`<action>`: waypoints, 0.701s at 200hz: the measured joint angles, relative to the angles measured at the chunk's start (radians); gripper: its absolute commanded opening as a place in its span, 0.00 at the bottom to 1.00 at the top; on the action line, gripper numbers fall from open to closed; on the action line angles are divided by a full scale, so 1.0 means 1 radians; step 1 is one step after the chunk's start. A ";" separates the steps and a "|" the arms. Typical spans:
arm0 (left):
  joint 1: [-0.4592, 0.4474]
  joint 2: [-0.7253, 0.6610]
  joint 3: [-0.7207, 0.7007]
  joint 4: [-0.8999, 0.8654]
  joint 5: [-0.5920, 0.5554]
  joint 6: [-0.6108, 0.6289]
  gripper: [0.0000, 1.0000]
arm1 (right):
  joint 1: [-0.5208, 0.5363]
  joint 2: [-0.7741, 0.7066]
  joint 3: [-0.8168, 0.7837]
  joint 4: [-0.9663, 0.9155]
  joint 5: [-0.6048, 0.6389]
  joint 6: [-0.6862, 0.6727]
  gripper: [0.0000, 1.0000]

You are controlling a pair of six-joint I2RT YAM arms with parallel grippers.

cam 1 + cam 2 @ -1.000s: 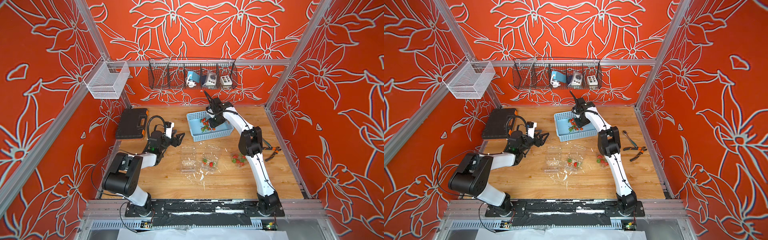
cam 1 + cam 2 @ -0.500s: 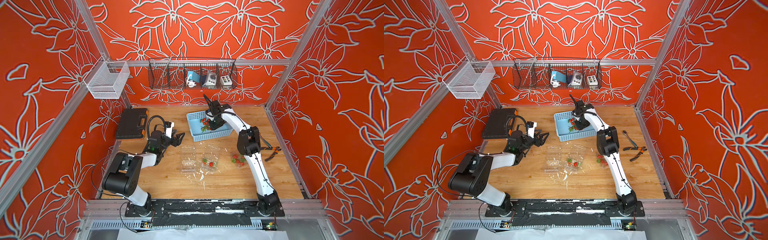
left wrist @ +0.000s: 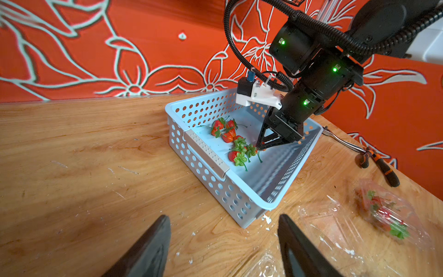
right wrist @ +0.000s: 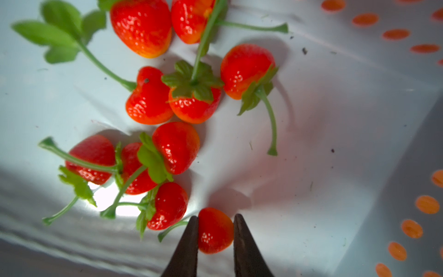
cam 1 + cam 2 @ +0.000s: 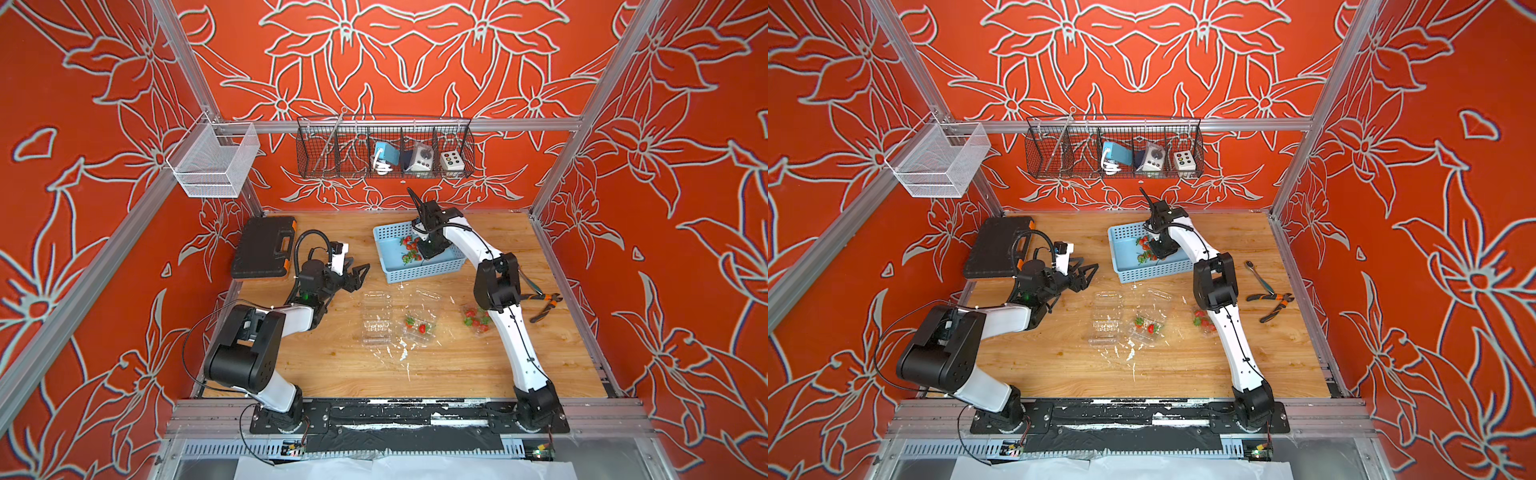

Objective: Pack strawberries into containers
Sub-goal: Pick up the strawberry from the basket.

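Red fruit is being picked from the light-blue basket (image 3: 203, 167): the pick itself is the step in hand. One strawberry (image 4: 215, 231) is gripped in the narrow jaws of the right gripper (image 4: 215, 218), a finger (image 4: 187, 244) pressed to each side of it. Whether it is lifted clear of the basket floor cannot be told from the wrist view; it seems to rest there. Nine or so more strawberries (image 4: 177, 146) are heaped just beyond the fingertips, stems crossed, and the nearest is almost touched by the held one.

The left gripper (image 3: 223, 217) is held wide and empty, low over the table (image 5: 332, 365), just short of the basket's near corner; nothing is touched by it.

Next, a straight lift is called for, so that the neighbour's stem is not dragged along, and then a carry over the basket wall to the containers (image 5: 1106, 320), which are set well behind the right gripper, toward that arm's base, and just beside the left gripper's spread fingers.

Three clear containers are counted. The one nearest the left gripper (image 5: 376, 318) is seen empty. In the middle one (image 5: 419, 324) two strawberries are held. The one farthest from the left gripper (image 5: 478, 320) is partly hidden by the right arm (image 5: 511, 332); several strawberries are seen in it. With most fruit left in the basket, the task is judged well short of done.
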 measured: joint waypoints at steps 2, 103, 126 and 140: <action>0.000 0.000 0.000 0.000 0.000 0.000 0.70 | 0.000 0.000 0.000 0.000 0.000 0.000 0.16; 0.000 0.000 0.000 0.000 0.000 0.000 0.70 | 0.000 -0.277 -0.261 0.085 -0.002 0.009 0.16; 0.000 0.000 0.000 0.000 0.000 0.000 0.70 | 0.011 -0.406 -0.385 0.134 -0.005 0.012 0.16; 0.000 0.000 0.000 0.000 0.000 0.000 0.70 | 0.026 -0.494 -0.488 0.173 -0.006 0.017 0.16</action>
